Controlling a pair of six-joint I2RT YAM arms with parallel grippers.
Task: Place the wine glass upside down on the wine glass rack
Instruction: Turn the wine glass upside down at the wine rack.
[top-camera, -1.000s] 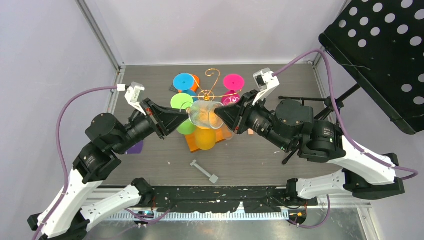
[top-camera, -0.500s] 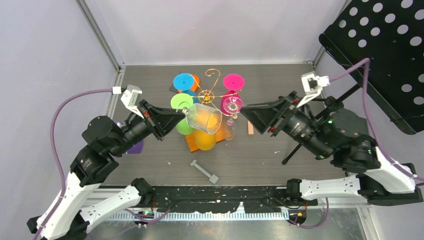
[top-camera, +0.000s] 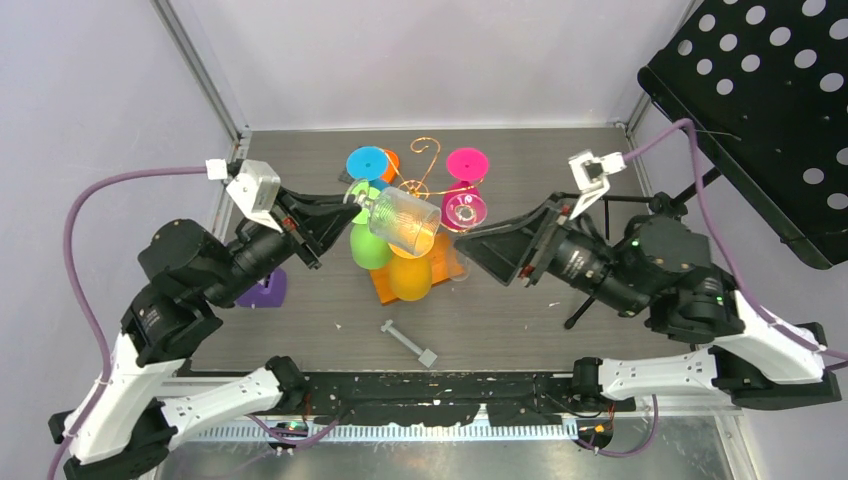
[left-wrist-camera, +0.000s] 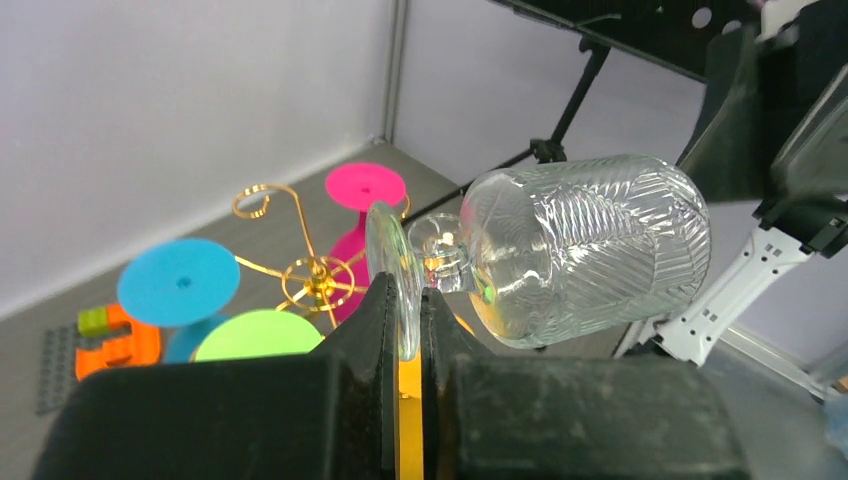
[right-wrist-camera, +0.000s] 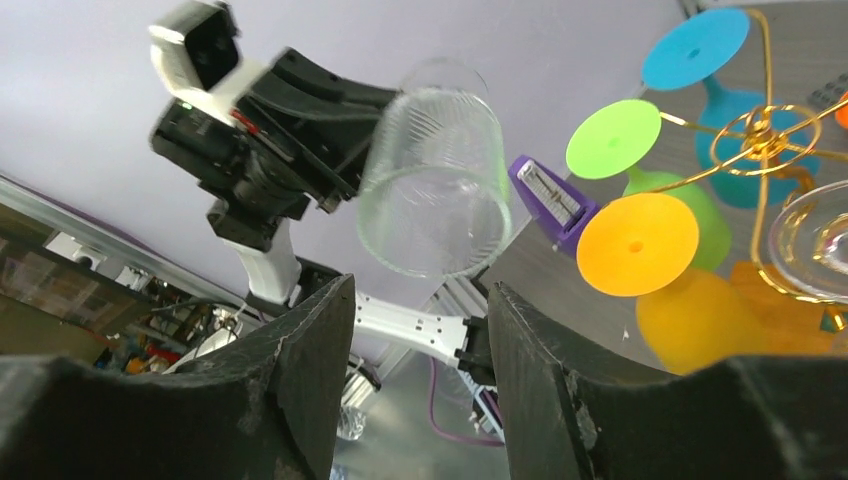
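Note:
A clear ribbed wine glass (top-camera: 405, 222) lies tilted on its side in the air over the front of the rack. My left gripper (top-camera: 352, 206) is shut on its round foot (left-wrist-camera: 392, 262), with the bowl (left-wrist-camera: 585, 250) pointing right. The wine glass rack (top-camera: 420, 170) is gold wire on an orange base (top-camera: 382, 288). Blue, pink, green and orange glasses hang on it upside down. My right gripper (top-camera: 468, 243) is open and empty, just right of the bowl and apart from it. In the right wrist view the glass (right-wrist-camera: 435, 195) faces my open right gripper (right-wrist-camera: 420, 330).
A purple block (top-camera: 262, 292) lies left of the rack. A grey bolt-shaped piece (top-camera: 408, 343) lies near the front edge. A black perforated stand (top-camera: 770, 110) rises at the right on thin legs. Toy bricks (left-wrist-camera: 110, 335) sit behind the rack.
My right gripper let go of the bowl and drew back to the right, open. My left gripper lifted the glass up and back toward the rack.

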